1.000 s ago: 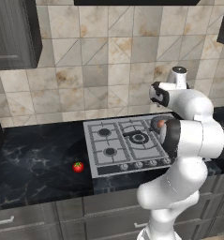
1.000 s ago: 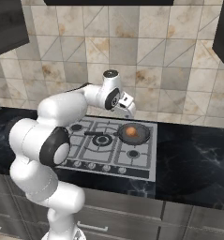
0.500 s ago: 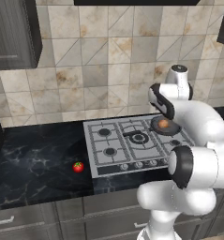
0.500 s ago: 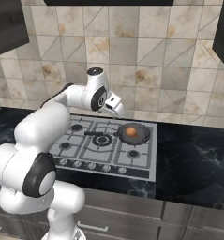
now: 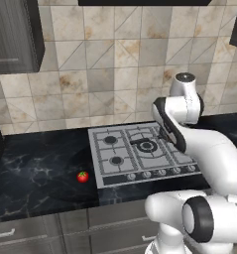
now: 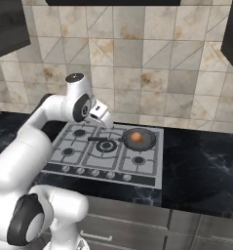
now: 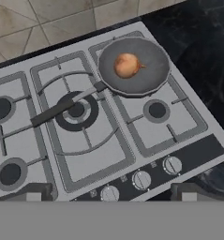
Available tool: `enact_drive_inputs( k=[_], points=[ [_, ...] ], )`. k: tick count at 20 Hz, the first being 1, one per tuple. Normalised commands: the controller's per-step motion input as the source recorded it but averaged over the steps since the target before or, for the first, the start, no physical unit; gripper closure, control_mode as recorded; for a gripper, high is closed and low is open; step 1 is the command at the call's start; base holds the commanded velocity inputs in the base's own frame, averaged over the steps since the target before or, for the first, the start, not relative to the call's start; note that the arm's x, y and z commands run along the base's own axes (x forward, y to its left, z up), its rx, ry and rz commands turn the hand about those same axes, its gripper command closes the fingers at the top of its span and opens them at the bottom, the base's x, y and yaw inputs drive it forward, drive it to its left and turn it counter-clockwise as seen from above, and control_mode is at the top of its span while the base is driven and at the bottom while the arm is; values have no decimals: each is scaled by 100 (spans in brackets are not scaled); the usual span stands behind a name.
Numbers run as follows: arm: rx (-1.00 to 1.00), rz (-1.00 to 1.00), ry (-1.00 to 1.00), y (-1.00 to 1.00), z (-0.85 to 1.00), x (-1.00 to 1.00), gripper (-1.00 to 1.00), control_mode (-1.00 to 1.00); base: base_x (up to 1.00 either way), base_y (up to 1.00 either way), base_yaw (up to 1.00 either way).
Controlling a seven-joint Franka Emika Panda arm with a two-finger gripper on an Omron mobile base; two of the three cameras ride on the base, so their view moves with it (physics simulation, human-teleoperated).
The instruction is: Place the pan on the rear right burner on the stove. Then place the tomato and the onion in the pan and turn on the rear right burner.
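Note:
The dark grey pan (image 7: 151, 75) sits at the rear right of the stove (image 7: 146, 154) and covers the rear right burner, its long black handle (image 7: 62, 110) reaching over the centre burner. Inside the pan lies the brownish onion (image 7: 126, 64). From the right base view the pan (image 6: 148, 142) holds the onion (image 6: 136, 138) too. The red tomato (image 5: 82, 176) rests on the black counter just left of the stove (image 5: 97, 144). My gripper (image 7: 111, 193) hangs open and empty above the stove's front; in the right base view the gripper (image 6: 107, 120) is left of the pan, over the handle's end.
A row of small knobs (image 7: 141, 179) runs along the stove's front edge. Black marble counter (image 6: 201, 166) stretches to the right of the stove and to its left around the tomato. A tiled wall (image 6: 137, 58) rises behind, with dark cabinets above.
The hand has swung left from above the pan toward the middle of the stove, jaws still wide. Pan, onion and tomato have stayed put.

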Motion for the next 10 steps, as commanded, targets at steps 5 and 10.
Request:
enact_drive_inputs(
  k=[5,10],
  points=[
    [-5,2,0,49,0,-44,-100,-100,0,0,0],
    [-4,14,2,47,0,-32,-100,-100,0,0,0]
  ],
)
